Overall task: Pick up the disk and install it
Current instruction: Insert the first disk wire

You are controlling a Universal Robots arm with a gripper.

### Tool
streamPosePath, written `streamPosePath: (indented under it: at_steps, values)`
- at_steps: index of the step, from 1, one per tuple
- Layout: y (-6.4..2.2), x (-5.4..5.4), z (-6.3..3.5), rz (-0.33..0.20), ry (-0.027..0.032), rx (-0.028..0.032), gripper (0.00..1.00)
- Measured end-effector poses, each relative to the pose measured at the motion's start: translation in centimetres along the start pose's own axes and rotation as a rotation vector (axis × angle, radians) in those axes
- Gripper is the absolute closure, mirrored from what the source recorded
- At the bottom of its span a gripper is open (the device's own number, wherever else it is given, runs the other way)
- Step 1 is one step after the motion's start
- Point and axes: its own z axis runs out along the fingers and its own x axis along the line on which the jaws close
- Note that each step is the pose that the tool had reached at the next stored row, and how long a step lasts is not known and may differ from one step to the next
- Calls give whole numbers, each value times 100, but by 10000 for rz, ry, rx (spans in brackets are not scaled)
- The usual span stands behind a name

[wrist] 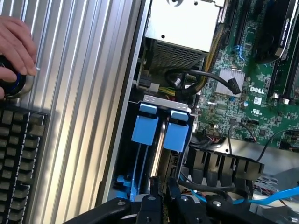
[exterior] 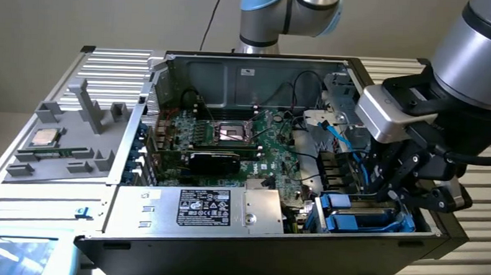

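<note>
**Gripper at the drive bay**

The gripper hangs just above the drive bay in the open computer case's near corner, on the exterior view's right; whether it is open or closed cannot be told; under it the disk sits in the bay, edged by its blue carrier; beside it lies the labelled power supply; farther back, the motherboard.

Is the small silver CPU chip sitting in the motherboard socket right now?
No, the CPU chip lies on the grey fixture at the exterior view's left, apart from the motherboard.
</note>
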Motion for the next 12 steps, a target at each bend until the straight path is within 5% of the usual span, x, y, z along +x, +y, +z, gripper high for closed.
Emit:
streamPosePath:
  at_steps: [3,6,10,12]
  values:
    - [-7,-32,-7,8,99,-293,83]
    - [-19,-38,-15,16,93,-547,83]
    - [-67,-38,-15,20,131,-660,83]
    - [-88,-47,-14,22,224,-697,83]
